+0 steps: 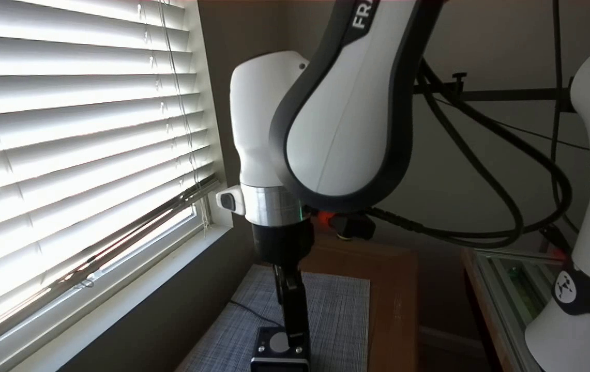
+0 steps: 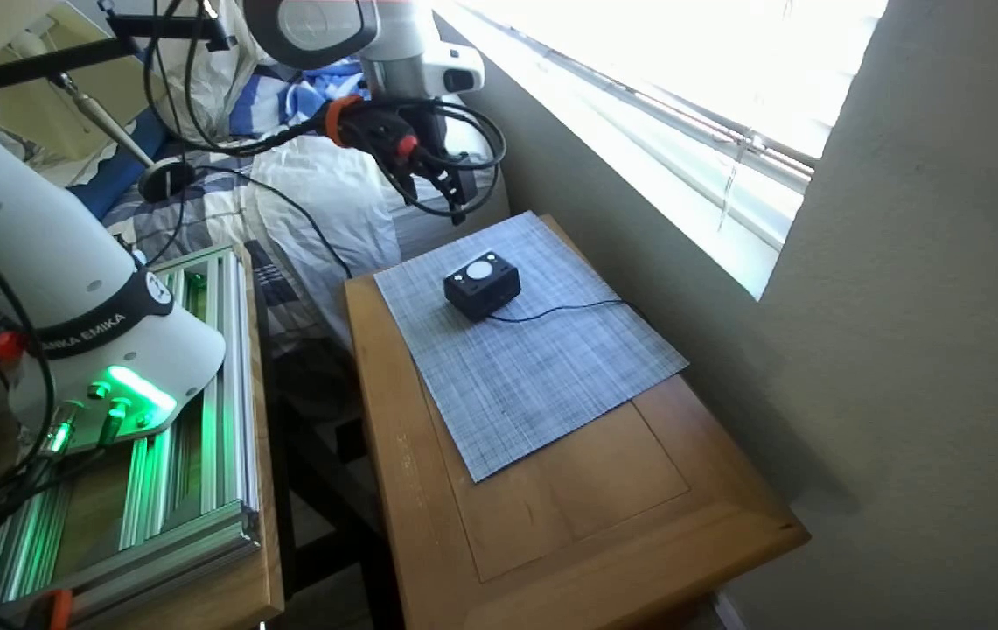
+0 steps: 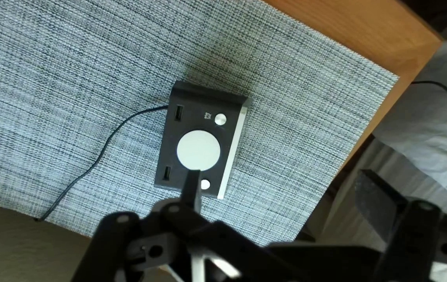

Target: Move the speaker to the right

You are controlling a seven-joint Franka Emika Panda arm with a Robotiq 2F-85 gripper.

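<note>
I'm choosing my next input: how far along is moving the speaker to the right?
The Robotiq gripper is open, its fingers apart in the wrist view; whether any shift is done, I can't tell. In hand: nothing gripped; the small black speaker sits on the grey woven placemat, clear of the gripper in an exterior view. Left, if the shift is still to do, with the speaker ungripped: lower, grasp, move right, release.

- a grey woven mat (image 2: 542,385), which lies flat on the brown wooden desk (image 2: 568,542);
- a plain wall (image 2: 901,350), just beside this desk;
- white slatted blinds (image 1: 67,103), brightly lit, above a white sill (image 1: 145,287);
- in an exterior view, a bed (image 2: 341,210) with white and checked covers (image 2: 223,206), near the desk;
- something like a lamp (image 2: 105,122), tilted, over the bed.
</note>
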